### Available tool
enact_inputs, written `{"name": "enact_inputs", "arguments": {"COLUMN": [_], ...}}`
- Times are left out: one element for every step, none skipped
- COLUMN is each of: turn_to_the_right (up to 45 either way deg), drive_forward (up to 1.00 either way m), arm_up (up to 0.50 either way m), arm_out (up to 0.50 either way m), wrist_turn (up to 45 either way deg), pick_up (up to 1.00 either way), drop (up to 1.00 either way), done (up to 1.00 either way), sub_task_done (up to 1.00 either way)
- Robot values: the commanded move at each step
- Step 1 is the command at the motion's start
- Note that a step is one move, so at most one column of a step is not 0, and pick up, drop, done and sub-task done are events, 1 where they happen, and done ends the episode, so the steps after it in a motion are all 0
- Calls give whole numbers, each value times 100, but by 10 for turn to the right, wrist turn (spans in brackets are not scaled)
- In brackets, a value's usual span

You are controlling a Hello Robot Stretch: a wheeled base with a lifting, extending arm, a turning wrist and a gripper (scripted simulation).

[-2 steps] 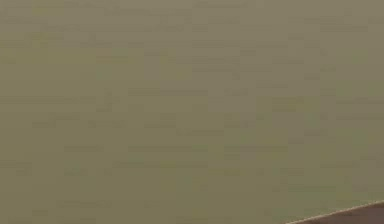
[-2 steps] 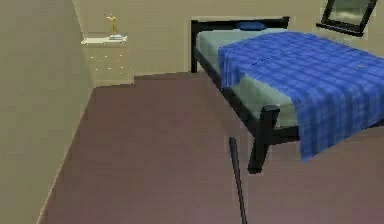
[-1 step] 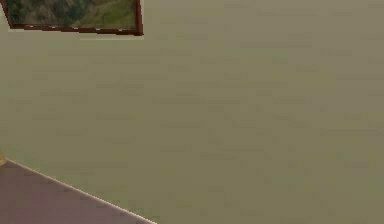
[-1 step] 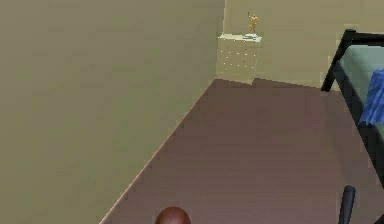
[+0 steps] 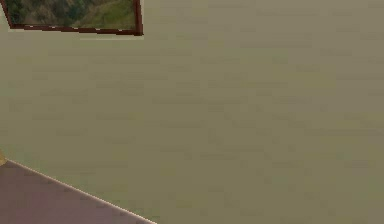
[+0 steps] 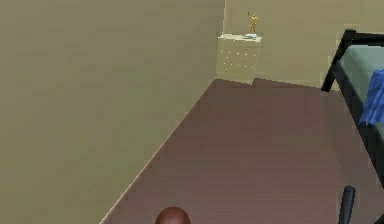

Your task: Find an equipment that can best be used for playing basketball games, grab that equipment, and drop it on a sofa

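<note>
Ahead you've got a picture (image 5: 75, 15) top left on a plain wall (image 5: 230, 120), with a wedge of floor (image 5: 40, 200) at bottom left. On the arm side, a round brown blob (image 6: 173, 215), basketball-coloured, pokes up at the bottom edge just left of middle, then a cream cabinet (image 6: 240, 52) with a gold figure (image 6: 253, 22) on top far off, and a bed (image 6: 365, 85) at right. You can't tell the gripper's state.

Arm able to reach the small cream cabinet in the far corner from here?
Probably not: the cabinet stands far off across open floor. Nothing blocks the way, so driving closer should do.
</note>
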Motion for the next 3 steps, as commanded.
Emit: {"name": "enact_inputs", "arguments": {"turn_to_the_right": [0,0,0], "drive_forward": [0,0,0], "arm_up": [0,0,0], "arm_out": [24,0,0], "wrist_turn": [0,450,450], "pick_up": [0,0,0], "drop": [0,0,0], "done": [0,0,0], "sub_task_done": [0,0,0]}}
